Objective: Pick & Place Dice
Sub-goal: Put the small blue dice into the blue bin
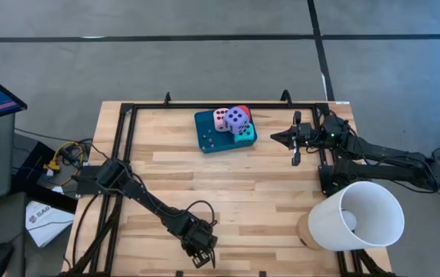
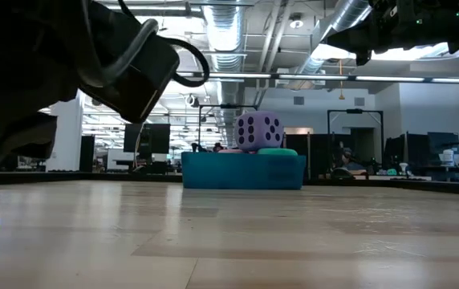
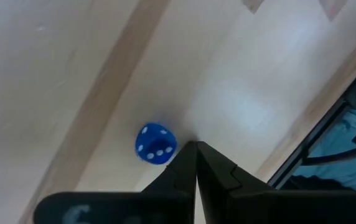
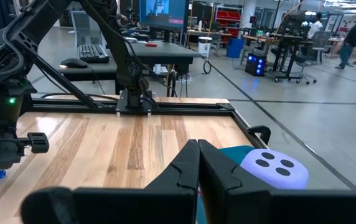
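The dice, large soft-looking cubes with rounded corners, sit heaped on a flat teal rectangular tray (image 1: 206,132) at the far middle of the pale wooden plank table (image 1: 228,192): the purple die (image 1: 237,118) with dark pips on top, the pink die (image 1: 221,118) beside it, the red die (image 1: 243,110) behind, the turquoise die (image 1: 245,132) beneath. A small blue hard-edged die with white pips (image 3: 155,144) lies near the table's front edge, just beside the left gripper (image 3: 195,149), whose dark fingers are pressed together, empty. The right gripper (image 1: 277,138), likewise closed and empty, hangs just right of the tray. A white cone-shaped shade (image 1: 355,217) overhangs the right front corner.
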Controlling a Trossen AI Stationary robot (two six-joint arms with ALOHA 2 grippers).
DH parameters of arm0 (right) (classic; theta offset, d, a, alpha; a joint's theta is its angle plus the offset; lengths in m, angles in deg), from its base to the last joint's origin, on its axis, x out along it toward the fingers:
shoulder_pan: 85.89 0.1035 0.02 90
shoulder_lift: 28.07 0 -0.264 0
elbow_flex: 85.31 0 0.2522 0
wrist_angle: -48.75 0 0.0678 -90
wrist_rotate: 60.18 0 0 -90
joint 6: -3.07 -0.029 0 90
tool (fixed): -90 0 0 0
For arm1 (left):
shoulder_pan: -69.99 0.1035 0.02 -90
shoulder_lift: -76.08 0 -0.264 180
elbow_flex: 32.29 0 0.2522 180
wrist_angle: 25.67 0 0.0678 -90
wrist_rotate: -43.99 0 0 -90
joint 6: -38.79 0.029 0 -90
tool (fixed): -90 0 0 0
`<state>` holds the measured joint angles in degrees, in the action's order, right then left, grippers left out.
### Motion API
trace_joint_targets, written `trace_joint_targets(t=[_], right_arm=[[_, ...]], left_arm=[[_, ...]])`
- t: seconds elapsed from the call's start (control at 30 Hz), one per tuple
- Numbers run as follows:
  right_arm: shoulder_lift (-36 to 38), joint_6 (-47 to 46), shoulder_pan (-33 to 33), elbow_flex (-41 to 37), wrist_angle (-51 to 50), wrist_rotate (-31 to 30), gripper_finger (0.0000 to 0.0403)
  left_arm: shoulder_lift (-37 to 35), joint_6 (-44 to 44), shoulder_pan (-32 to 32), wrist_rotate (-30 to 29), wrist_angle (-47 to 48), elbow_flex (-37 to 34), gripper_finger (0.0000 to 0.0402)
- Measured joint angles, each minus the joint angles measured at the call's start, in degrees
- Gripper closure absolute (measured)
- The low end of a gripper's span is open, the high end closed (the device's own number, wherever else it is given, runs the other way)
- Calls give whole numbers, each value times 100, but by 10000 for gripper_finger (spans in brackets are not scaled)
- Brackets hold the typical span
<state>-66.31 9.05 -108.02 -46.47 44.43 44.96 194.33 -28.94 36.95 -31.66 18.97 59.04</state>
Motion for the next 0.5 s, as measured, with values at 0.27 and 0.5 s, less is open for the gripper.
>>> trace_joint_targets(t=[0.27, 0.5], right_arm=[[0, 0, 0, 0, -1, 0, 403], [0, 0, -2, 0, -1, 0, 403]], left_arm=[[-10, 17, -2, -216, 11, -14, 402], [-75, 84, -2, -257, 220, -23, 401]])
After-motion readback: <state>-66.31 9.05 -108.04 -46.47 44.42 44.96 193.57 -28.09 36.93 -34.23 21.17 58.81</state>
